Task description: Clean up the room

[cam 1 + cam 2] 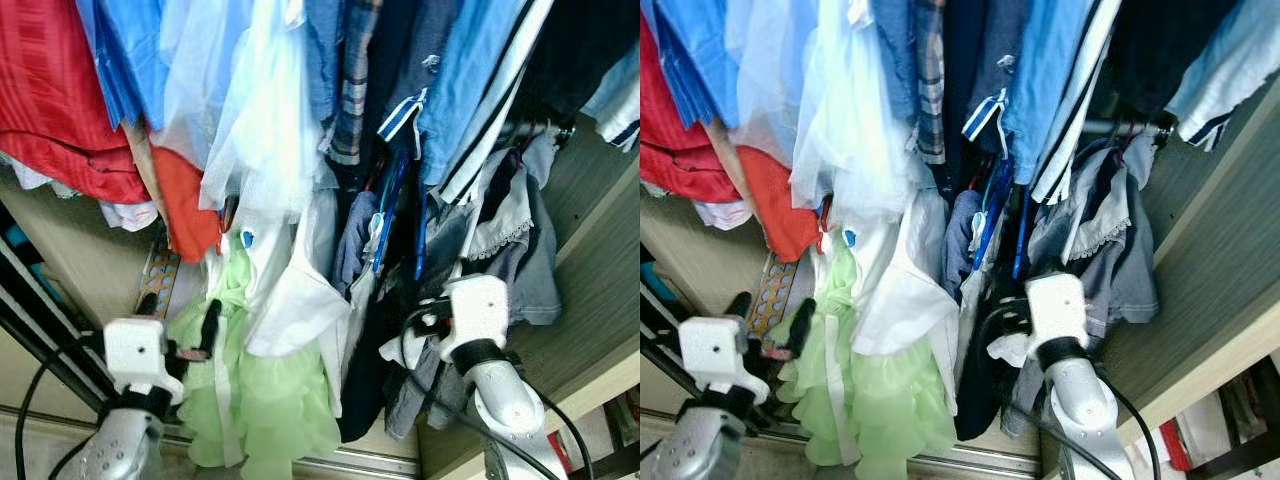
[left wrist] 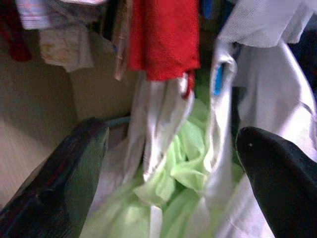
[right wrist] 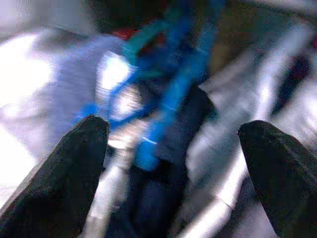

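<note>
Both my grippers reach empty into the wardrobe: left gripper (image 1: 180, 322) spread before the green dress (image 1: 262, 400), right gripper (image 3: 173, 148) spread near blue hangers (image 1: 388, 215); tidying looks unfinished.

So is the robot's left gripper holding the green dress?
No, the left gripper is open, its two black fingers spread apart with the green dress hanging loose beyond them.

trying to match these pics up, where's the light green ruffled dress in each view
Left eye view: low, left of centre, beside the left gripper, light green ruffled dress.
Right eye view: low and left.
Left wrist view: between the black fingers, behind white fabric.
Right wrist view: cannot be made out; blue hangers instead.
Shared landmark: the red-orange garment hanging above the dress.
</note>
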Controlling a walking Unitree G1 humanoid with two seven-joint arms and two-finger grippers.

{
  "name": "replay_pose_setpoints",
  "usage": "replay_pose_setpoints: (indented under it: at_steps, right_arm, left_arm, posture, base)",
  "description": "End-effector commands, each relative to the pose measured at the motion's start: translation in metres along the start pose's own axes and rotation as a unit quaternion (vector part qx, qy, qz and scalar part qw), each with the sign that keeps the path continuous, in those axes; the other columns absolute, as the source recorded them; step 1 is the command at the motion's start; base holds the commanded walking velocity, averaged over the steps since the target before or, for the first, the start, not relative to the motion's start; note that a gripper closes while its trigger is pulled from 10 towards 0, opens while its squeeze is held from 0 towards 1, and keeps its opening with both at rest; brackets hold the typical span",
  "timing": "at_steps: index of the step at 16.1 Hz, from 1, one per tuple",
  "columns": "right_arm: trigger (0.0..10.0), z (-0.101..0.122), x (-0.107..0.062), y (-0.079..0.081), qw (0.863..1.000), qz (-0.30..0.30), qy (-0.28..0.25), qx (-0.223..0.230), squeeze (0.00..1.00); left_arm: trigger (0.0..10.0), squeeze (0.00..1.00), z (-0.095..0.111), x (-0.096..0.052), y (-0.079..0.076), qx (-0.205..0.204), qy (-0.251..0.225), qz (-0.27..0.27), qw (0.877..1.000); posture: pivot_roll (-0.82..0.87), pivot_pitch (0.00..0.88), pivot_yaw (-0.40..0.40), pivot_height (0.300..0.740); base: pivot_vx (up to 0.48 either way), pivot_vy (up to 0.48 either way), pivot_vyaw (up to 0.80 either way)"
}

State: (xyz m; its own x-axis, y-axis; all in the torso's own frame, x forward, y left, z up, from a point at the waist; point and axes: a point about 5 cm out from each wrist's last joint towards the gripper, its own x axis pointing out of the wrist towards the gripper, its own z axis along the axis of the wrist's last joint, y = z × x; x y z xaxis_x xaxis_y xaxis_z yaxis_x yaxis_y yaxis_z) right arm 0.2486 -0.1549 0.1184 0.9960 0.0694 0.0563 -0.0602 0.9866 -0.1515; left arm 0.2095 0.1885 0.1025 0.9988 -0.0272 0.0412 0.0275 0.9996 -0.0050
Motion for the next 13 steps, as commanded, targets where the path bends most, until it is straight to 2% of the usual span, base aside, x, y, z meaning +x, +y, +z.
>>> replay_pose_setpoints:
  at_steps: [1,2,3,6,7,9,10,13]
  right_arm:
    - [10.0,-0.006,-0.004,-0.005,1.000,-0.019,0.011,0.008,0.00]
    - [10.0,-0.006,-0.006,0.000,1.000,-0.007,0.012,-0.002,0.00]
    - [10.0,-0.010,-0.005,-0.003,0.999,-0.028,0.022,0.005,0.00]
    - [10.0,-0.015,-0.003,-0.003,0.999,-0.022,0.035,-0.017,0.00]
    - [10.0,-0.014,-0.002,0.004,0.999,0.005,0.028,-0.034,0.00]
    - [10.0,-0.017,0.000,0.007,0.999,0.021,0.035,-0.032,0.00]
    - [10.0,-0.018,0.000,0.007,0.999,0.023,0.038,-0.030,0.00]
    - [10.0,-0.020,0.001,0.007,0.998,0.026,0.041,-0.027,0.00]
  left_arm:
    - [10.0,0.00,-0.002,0.000,0.003,-0.004,0.002,0.010,1.000]
    - [10.0,0.00,-0.003,-0.001,0.003,-0.007,0.012,0.012,1.000]
    - [10.0,0.00,-0.009,-0.002,0.001,-0.006,0.024,0.028,0.999]
    - [10.0,0.00,-0.016,-0.002,-0.002,-0.022,0.048,0.047,0.997]
    - [10.0,0.00,-0.017,0.001,-0.010,-0.023,0.052,0.016,0.998]
    - [10.0,0.00,-0.015,0.004,-0.016,-0.005,0.058,-0.003,0.998]
    - [10.0,0.00,-0.016,0.005,-0.018,-0.024,0.059,-0.033,0.997]
    - [10.0,0.00,-0.019,0.005,-0.020,-0.035,0.062,-0.027,0.997]
  posture:
    - [-0.14,0.000,0.001,0.740]
    - [-0.14,0.000,0.002,0.740]
    - [-0.14,0.000,-0.003,0.740]
    - [-0.15,0.000,-0.013,0.740]
    - [-0.14,0.000,-0.027,0.740]
    - [-0.12,0.000,-0.046,0.740]
    - [-0.12,0.000,-0.046,0.740]
    - [-0.12,0.000,-0.056,0.740]
  base:
    - [0.000,0.000,0.00]
    - [0.000,0.000,0.00]
    - [0.000,0.000,0.00]
    - [0.000,0.000,0.76]
    - [0.000,0.000,0.80]
    - [0.000,0.000,0.80]
    - [0.000,0.000,0.80]
    - [0.000,0.000,0.80]
